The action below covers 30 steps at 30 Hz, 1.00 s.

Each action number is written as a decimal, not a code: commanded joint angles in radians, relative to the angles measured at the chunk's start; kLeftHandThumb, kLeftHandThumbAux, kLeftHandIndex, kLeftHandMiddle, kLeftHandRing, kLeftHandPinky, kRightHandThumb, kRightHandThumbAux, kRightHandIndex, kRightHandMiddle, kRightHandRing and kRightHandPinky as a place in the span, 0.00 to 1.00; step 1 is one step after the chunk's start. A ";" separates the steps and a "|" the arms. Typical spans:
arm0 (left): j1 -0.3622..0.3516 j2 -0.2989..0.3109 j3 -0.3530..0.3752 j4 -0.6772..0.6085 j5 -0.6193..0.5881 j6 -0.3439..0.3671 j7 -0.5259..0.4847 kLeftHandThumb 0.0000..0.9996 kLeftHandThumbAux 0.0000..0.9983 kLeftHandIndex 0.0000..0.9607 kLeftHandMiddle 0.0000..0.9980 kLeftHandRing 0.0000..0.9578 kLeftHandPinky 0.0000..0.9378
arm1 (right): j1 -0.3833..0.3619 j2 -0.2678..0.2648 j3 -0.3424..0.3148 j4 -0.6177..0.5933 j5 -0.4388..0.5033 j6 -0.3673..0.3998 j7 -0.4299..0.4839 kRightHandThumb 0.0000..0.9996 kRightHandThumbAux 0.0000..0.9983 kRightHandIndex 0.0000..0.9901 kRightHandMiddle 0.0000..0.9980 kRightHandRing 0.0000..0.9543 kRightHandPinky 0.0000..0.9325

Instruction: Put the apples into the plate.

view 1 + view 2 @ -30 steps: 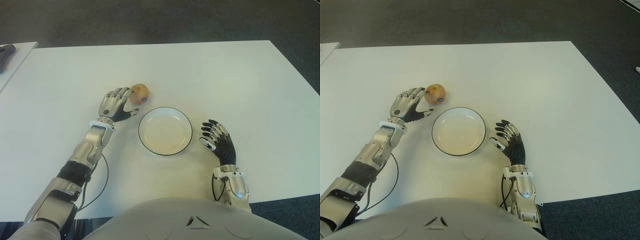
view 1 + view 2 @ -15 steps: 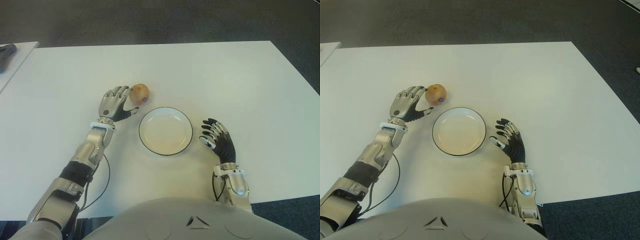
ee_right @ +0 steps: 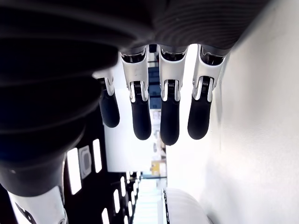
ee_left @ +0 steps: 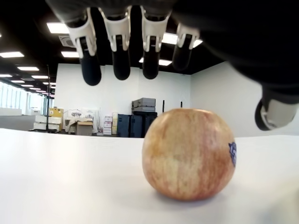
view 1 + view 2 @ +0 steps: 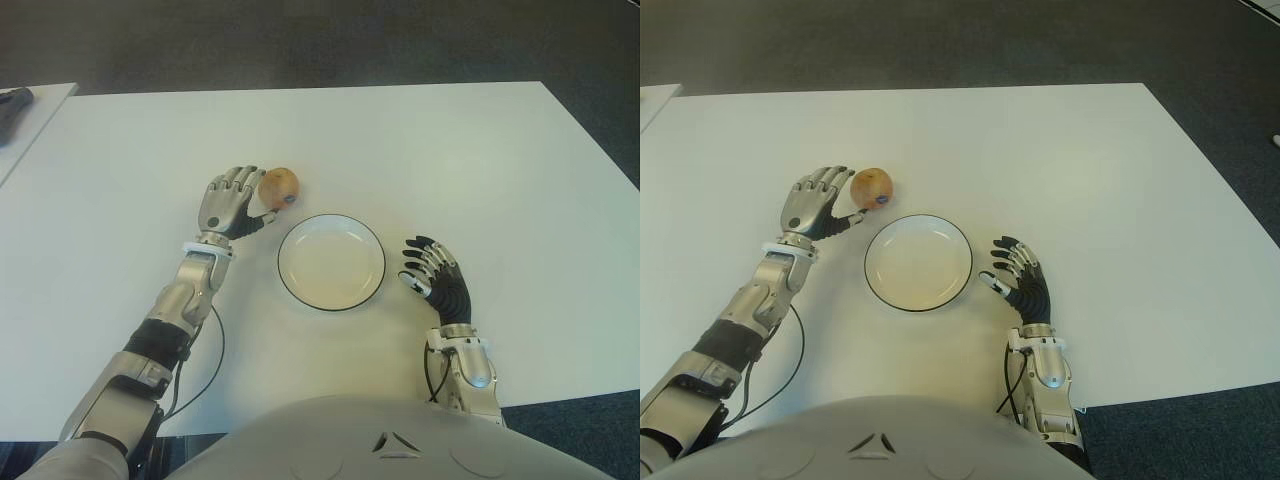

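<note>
Over the last second the left hand point(image 5: 229, 203) has crept closer to the apple point(image 5: 279, 186) at centre-left, fingers spread around it without gripping, so the grasp seems imminent while the plate point(image 5: 331, 262) stays empty and the open right hand point(image 5: 436, 281) shows right of it.

The apple point(image 4: 188, 154) has smooth, slightly waxy yellow-red skin with a small glossy blue sticker. The table point(image 5: 450, 150) is plain matt white, pretty smooth. The plate point(image 5: 331, 262) looks like glazed ceramic, glossy cream with a dark rim. Left hand point(image 5: 227, 203) is brushed silvery metal; right hand point(image 5: 436, 276) shows black rubbery pads.
</note>
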 commanded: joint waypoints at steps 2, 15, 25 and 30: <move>-0.010 -0.021 -0.007 0.031 -0.010 0.016 0.013 0.39 0.35 0.13 0.14 0.15 0.23 | 0.038 0.003 -0.007 0.096 -0.001 0.066 -0.006 0.52 0.76 0.21 0.31 0.33 0.37; -0.080 -0.047 -0.028 0.101 -0.015 0.014 -0.002 0.39 0.35 0.13 0.14 0.15 0.24 | 0.045 0.012 -0.005 0.107 0.006 0.055 -0.001 0.54 0.76 0.20 0.31 0.33 0.37; -0.136 -0.063 -0.059 0.163 -0.017 0.011 -0.004 0.38 0.36 0.11 0.14 0.16 0.25 | 0.056 0.020 -0.003 0.109 -0.002 0.045 -0.010 0.56 0.75 0.19 0.31 0.32 0.35; -0.162 -0.070 -0.074 0.192 -0.015 0.014 -0.009 0.38 0.36 0.10 0.14 0.16 0.24 | 0.061 0.023 -0.002 0.109 -0.003 0.037 -0.009 0.56 0.75 0.20 0.31 0.32 0.36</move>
